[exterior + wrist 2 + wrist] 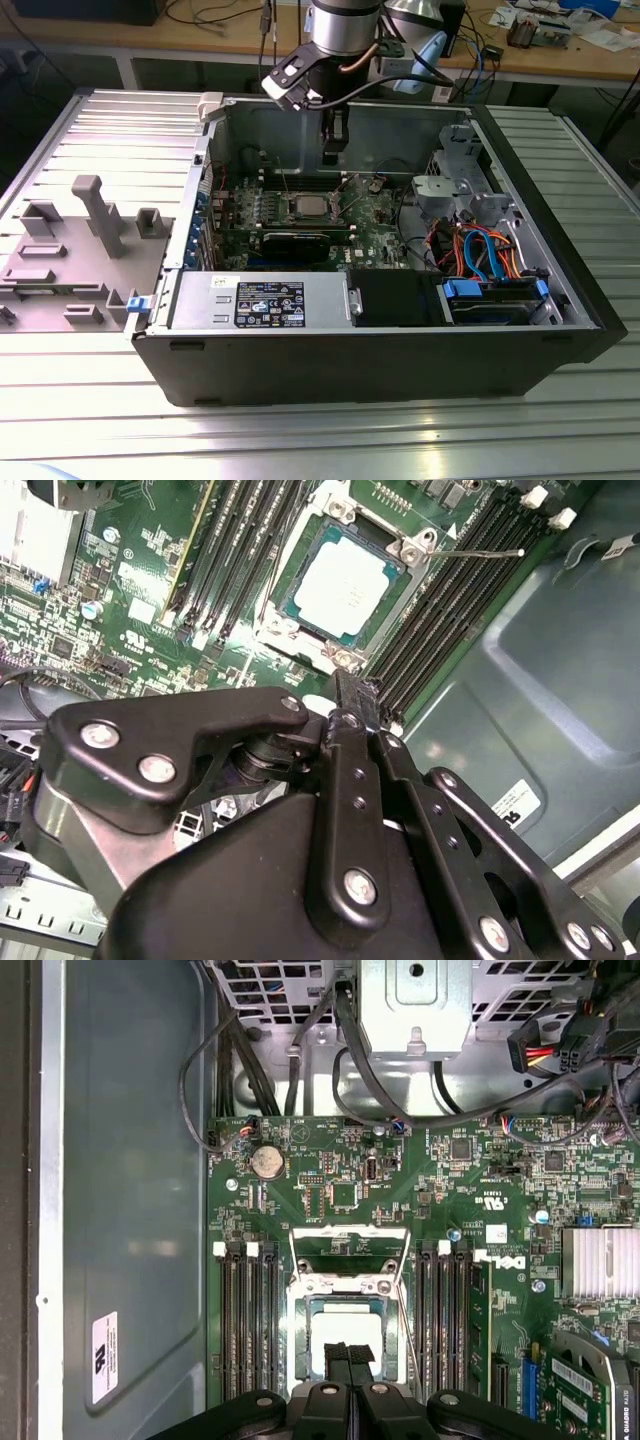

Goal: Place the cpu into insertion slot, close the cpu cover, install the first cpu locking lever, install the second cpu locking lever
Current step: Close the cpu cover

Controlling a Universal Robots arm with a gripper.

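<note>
Ok so status check. The cpu [340, 585], that small flat square chip with the silver-grey metal top, is already sitting in its socket [412, 546] on the green motherboard [330, 1175]. That's near the middle of the exterior view, a touch toward the exterior view's left. So step one looks done to me.

The cpu cover [350, 1231], a thin silvery square metal frame with an open middle, looks flipped up and back on the side of the socket nearer the gripper. The chip's green edge shows all round, so I'd say closing it is left to do.

Both levers are left too. One thin silver wire locking lever [480, 552] sticks out loose across the black memory slots [440, 620]. I can't pick out the second one for sure.

The black gripper [349, 1352] hangs over the socket toward the cover's side. Its fingers are pressed together with nothing between them, and it isn't touching the chip as far as I can tell.

Count:
- one cpu
- one cover
- one lever I'm sure of
- one gripper
- two banks of memory slots, one each side of the socket
- one silver-grey power supply box with a black label [258, 300], low in the exterior view inside the open black computer case [380, 370]
</note>
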